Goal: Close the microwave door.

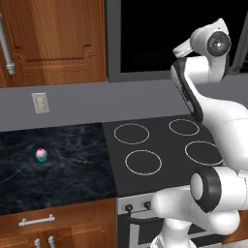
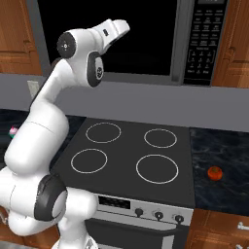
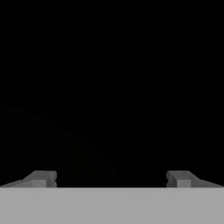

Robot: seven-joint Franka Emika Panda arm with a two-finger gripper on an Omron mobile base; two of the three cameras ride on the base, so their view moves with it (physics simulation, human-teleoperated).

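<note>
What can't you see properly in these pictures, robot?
- Microwave door: in both base views the black front runs off the top edge and the arm covers part, so open or shut is unclear.
- Gripper: the hand view faces plain blackness; touching anything is unclear.
- Cupcake: too small for detail.
- Keypad: labels too small to read.

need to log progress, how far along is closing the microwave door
Looks done or nearly done: in the right base view the microwave door appears flush with the microwave. In hand: the gripper, fingers apart and holding nothing, faces a black surface. Left: confirm the latch, which I cannot tell, then withdraw.
</note>
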